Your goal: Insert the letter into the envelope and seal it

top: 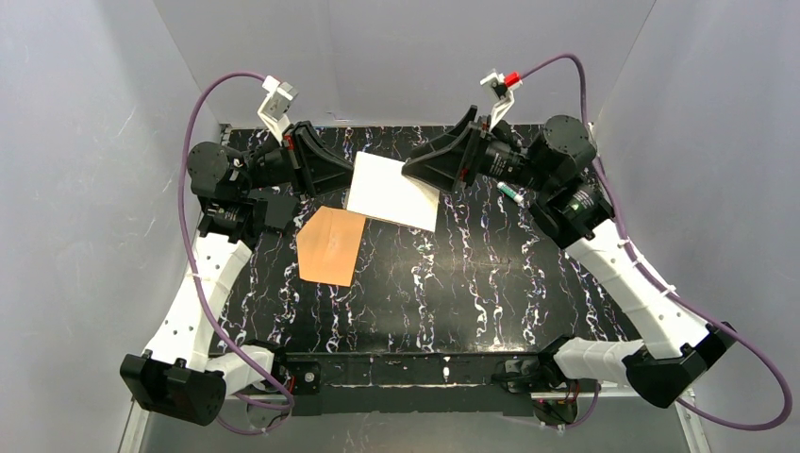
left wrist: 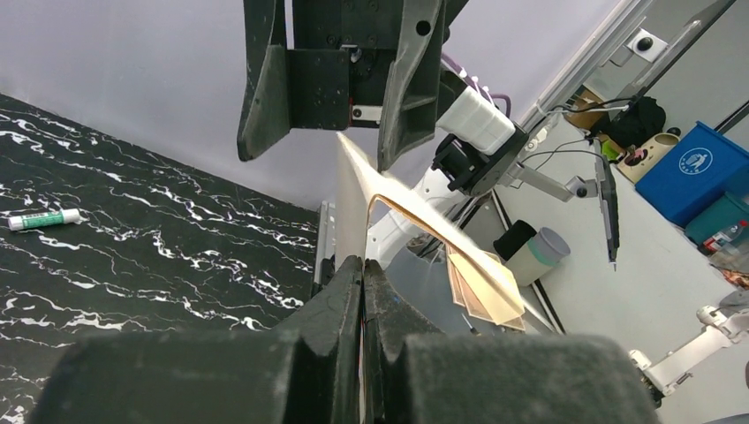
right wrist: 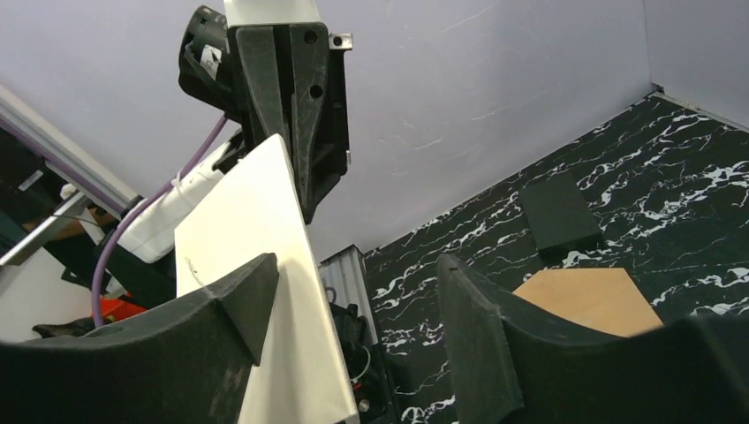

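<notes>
Black marbled surface (top: 472,283), letter (top: 391,193) aloft: left fingers (left wrist: 340,300) shut on it, right fingers (right wrist: 477,327) open at its edge; close them squarely before you approach the envelope (top: 328,247).

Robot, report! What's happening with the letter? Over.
Left jaws shut on letter. Right jaws open around its opposite edge. Envelope flat on table, nothing on it.

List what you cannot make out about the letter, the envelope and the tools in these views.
- Letter border: top view, washed out and too small.
- Envelope near edge: right wrist view, behind the right tool's finger.
- Letter edge in the left tool: left wrist view, hidden between shut fingers.
- Tube label: top view, too small.
</notes>
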Robot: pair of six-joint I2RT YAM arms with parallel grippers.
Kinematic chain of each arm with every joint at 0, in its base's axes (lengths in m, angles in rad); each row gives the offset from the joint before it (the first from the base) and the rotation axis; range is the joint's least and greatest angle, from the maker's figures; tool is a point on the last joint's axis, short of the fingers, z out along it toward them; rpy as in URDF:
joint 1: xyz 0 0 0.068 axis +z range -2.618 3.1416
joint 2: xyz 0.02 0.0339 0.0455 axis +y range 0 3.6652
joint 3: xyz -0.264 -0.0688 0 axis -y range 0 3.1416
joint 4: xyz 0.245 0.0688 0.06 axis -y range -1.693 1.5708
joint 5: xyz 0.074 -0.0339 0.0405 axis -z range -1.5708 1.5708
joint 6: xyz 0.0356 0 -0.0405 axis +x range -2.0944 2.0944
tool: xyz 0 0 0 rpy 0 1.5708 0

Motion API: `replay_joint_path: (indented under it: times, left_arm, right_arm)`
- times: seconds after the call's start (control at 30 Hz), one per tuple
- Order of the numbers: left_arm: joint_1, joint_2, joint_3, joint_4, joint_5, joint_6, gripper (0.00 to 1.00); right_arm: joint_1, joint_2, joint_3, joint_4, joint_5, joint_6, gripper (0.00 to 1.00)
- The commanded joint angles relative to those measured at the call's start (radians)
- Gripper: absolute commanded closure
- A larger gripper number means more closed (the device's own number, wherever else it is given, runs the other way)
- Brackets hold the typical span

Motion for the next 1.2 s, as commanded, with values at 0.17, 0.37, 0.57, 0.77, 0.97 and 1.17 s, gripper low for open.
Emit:
replay_joint_path:
  times: [0.17, 0.37, 0.57, 0.77, 0.97, 1.17]
  left_arm:
    - [-0.001, -0.025, 0.09, 0.013, -0.009, -0.038, 1.0]
    - [0.0, -0.041, 0.083, 0.022, -0.043, -0.052, 1.0]
    - [-0.001, -0.05, 0.078, 0.033, -0.092, -0.052, 1.0]
    - [-0.001, -0.06, 0.082, 0.036, -0.176, -0.036, 1.0]
    - [-0.001, -0.065, 0.079, 0.036, -0.179, -0.033, 1.0]
    - [-0.001, -0.078, 0.069, 0.035, -0.176, -0.022, 1.0]
  right_arm:
    - [0.002, -0.171, -0.334, 0.584, 0.071, 0.272, 0.42]
    - [0.004, -0.139, -0.356, 0.79, 0.046, 0.411, 0.52]
    - [0.004, -0.079, -0.301, 0.828, 0.018, 0.522, 0.69]
    - [0.004, -0.069, -0.328, 0.909, 0.048, 0.592, 0.76]
    - [0.004, -0.086, -0.331, 0.895, 0.072, 0.583, 0.9]
    - [0.004, -0.096, -0.316, 0.855, 0.089, 0.561, 0.99]
